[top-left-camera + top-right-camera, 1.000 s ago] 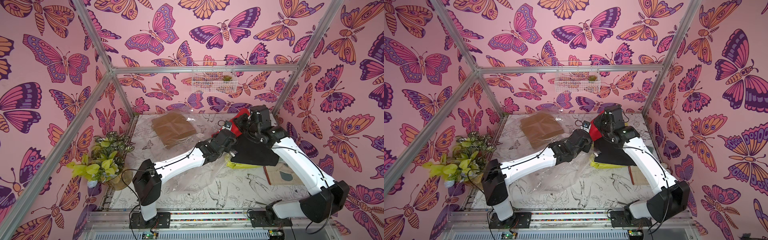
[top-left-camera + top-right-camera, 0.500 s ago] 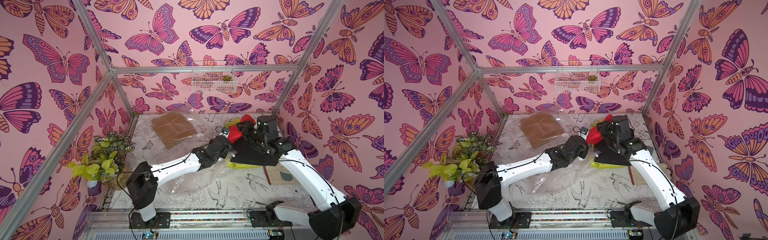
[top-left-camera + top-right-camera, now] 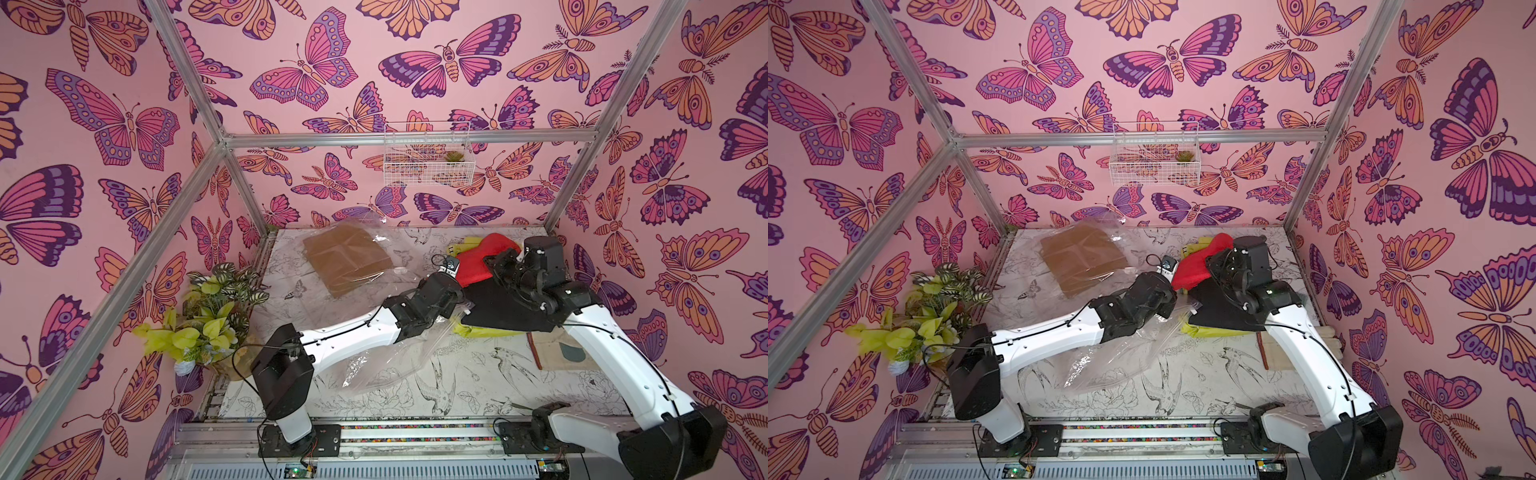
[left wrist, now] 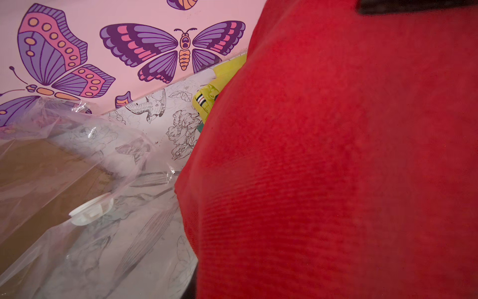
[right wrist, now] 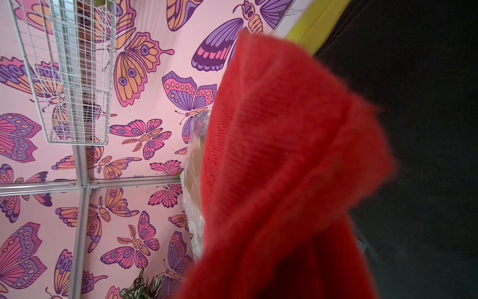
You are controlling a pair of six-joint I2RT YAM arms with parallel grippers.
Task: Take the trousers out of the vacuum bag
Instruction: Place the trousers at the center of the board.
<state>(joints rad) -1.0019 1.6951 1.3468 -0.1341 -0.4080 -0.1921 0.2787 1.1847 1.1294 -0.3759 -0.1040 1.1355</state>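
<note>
Red trousers [image 3: 484, 259] are pinched in the closed right gripper [image 3: 496, 262], bunched just above the black trousers [image 3: 498, 309]; the left gripper's state cannot be told. Mustard brown trousers [image 3: 347, 259] are seen inside the vacuum bag [image 3: 384, 361], nearer the left arm.

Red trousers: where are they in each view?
Top view: red trousers at the back right of the table.
Top view: red trousers, same spot.
Left wrist: fill the right two thirds.
Right wrist: centre, blurred.
Shared landmark: yellow trousers beside them.
</note>
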